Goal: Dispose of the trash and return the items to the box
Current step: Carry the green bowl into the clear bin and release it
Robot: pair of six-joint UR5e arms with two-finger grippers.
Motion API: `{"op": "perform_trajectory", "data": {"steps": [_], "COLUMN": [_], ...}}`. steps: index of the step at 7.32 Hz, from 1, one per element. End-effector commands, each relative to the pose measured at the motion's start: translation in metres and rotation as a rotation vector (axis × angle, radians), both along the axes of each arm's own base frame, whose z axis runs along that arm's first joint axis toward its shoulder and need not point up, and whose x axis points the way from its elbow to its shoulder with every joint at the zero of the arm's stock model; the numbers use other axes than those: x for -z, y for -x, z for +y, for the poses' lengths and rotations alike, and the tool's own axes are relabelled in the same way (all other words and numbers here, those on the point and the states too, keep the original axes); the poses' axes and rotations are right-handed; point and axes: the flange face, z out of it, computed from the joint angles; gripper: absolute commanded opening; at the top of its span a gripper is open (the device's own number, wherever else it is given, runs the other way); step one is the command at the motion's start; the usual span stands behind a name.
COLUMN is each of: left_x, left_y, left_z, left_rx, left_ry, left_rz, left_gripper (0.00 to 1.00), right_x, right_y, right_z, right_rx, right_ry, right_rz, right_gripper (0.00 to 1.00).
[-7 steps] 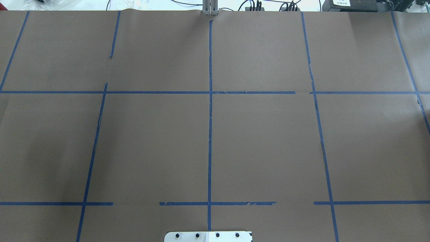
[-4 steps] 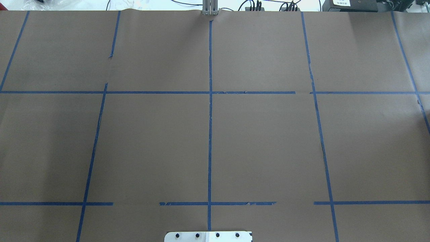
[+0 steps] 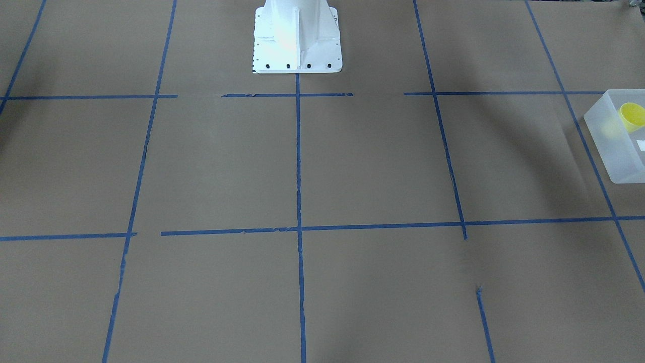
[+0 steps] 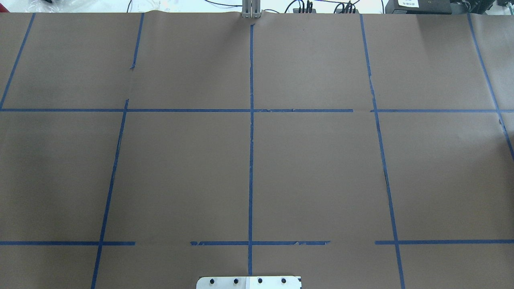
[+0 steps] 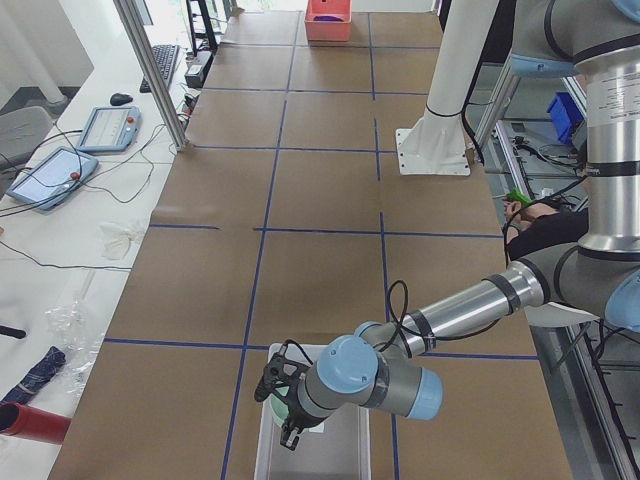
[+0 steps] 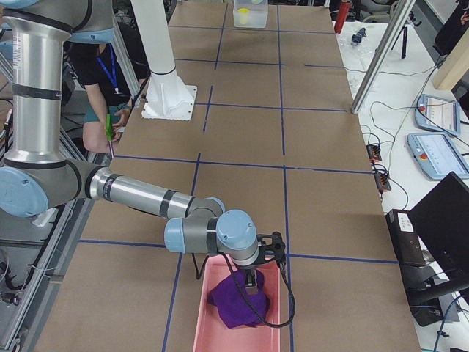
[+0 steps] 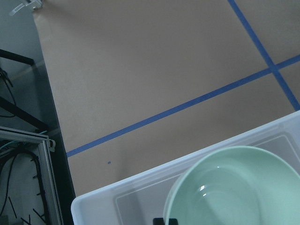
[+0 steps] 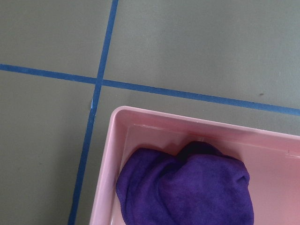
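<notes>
The frosted white box [image 7: 117,202] sits at the table's end on my left; it also shows in the front-facing view [image 3: 617,151] and the exterior left view [image 5: 335,450]. The yellow cup [image 3: 632,116] lies inside it. My left gripper [image 5: 283,408] hangs over the box's near end, shut on the rim of the mint-green bowl [image 7: 234,187], which hovers over the box; two dark fingertips show at the rim. My right gripper [image 6: 253,282] hangs over a pink bin; I cannot tell if it is open or shut.
The pink bin [image 8: 110,159] at the table's other end holds a crumpled purple cloth [image 8: 187,187]. The white robot pedestal [image 3: 296,35] stands at mid table edge. Tablets and cables [image 6: 436,139] lie on a side bench beyond the table.
A faint shadow at the left of the overhead view has faded; nothing else differs.
</notes>
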Motion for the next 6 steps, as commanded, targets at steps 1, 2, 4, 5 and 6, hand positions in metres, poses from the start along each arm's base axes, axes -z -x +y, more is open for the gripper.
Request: {"op": "perform_trajectory", "data": {"steps": [1, 2, 4, 5, 6], "left_x": [-0.007, -0.011, -0.014, -0.013, -0.011], "left_y": [-0.030, -0.043, -0.046, -0.047, -0.048], "left_z": [-0.001, 0.002, 0.007, 0.007, 0.006], "left_rx": [-0.064, -0.100, -0.110, -0.115, -0.118], "left_ry": [0.005, 0.011, 0.004, -0.002, -0.016], "left_rz": [0.009, 0.009, 0.004, 0.001, -0.004], "left_gripper": [0.00, 0.00, 0.24, 0.50, 0.99], "right_x": [0.000, 0.000, -0.001, -0.001, 0.000], "right_y": [0.000, 0.000, 0.000, 0.000, 0.000], "right_z": [0.000, 0.000, 0.000, 0.000, 0.000], "right_rx": [0.000, 0.000, 0.001, 0.001, 0.001], "right_ry": [0.000, 0.000, 0.001, 0.001, -0.001], "right_rz": [0.001, 0.001, 0.001, 0.001, 0.002], "right_gripper": [1.00, 1.00, 1.00, 1.00, 1.00]}}
